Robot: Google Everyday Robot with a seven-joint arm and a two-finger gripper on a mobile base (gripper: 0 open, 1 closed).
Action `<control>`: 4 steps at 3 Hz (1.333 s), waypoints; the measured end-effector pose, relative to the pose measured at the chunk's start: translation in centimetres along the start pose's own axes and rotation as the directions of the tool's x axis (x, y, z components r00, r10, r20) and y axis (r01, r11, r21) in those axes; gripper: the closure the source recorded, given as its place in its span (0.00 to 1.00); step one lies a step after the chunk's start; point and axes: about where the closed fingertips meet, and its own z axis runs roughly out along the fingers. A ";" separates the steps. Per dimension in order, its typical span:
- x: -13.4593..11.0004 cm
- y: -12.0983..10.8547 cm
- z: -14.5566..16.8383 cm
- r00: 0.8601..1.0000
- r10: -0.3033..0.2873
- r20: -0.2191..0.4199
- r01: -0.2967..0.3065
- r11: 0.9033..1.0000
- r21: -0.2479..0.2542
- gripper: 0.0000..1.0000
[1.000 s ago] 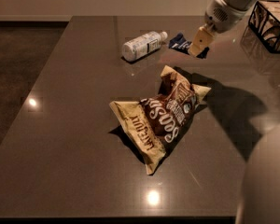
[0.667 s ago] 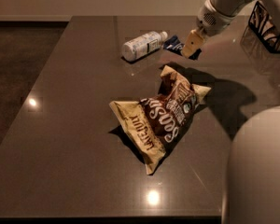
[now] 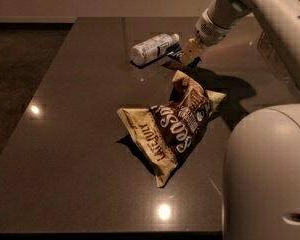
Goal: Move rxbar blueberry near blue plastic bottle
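Note:
The blue plastic bottle [image 3: 152, 48] lies on its side at the back of the dark table [image 3: 75, 134], with its white cap pointing right. The rxbar blueberry [image 3: 174, 53], a small dark blue wrapper, sits low right beside the bottle's cap end. My gripper [image 3: 189, 52], with tan fingers, reaches in from the upper right. It is closed on the bar's right end, just above the table top.
A large tan-and-brown chip bag [image 3: 172, 126] lies crumpled in the middle of the table, in front of the bar. My arm [image 3: 270, 14] crosses the upper right. My white body [image 3: 270, 174] fills the lower right corner.
My gripper has moved left and a little down with the bar. The bar now lies right next to the bottle's cap end. The bottle and the chip bag have not moved.

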 end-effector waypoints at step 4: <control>-0.8 0.0 3.2 1.000 0.020 -0.012 -0.020 1.000 -0.011 0.11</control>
